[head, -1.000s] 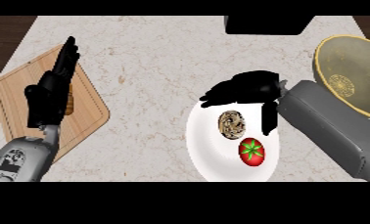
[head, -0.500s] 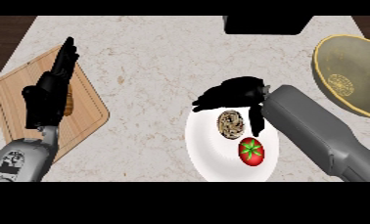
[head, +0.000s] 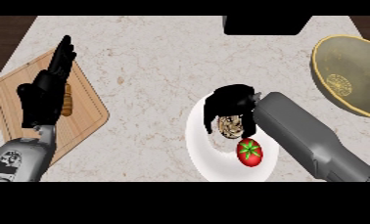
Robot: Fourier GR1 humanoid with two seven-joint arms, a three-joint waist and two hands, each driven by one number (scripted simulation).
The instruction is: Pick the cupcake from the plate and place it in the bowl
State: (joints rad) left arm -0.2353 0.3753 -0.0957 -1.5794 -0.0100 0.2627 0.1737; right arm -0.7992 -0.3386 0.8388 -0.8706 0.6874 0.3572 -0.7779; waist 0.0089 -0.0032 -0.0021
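Note:
The cupcake (head: pixel 231 125), brown and speckled on top, sits on the upper part of a white plate (head: pixel 206 162) at lower centre. My right hand (head: pixel 230 101) hangs directly over it, open. A finger comes down on the cupcake's left and the thumb on its right, and the cupcake still rests on the plate. The hand hides the plate's far rim. The olive-yellow bowl (head: pixel 327 74) stands at the right edge, partly cut off. My left hand (head: pixel 45 96) rests open, fingers up, over the wooden board at the left.
A red tomato (head: pixel 250 152) lies on the plate just below the cupcake, beside my right forearm (head: pixel 307 140). A wooden cutting board (head: pixel 83 120) covers the left of the counter. A black object (head: pixel 264 25) sits at the far edge.
My right hand has moved left and down from above the plate's far rim to over the cupcake, its fingers now on both sides of it. The left hand has not moved.

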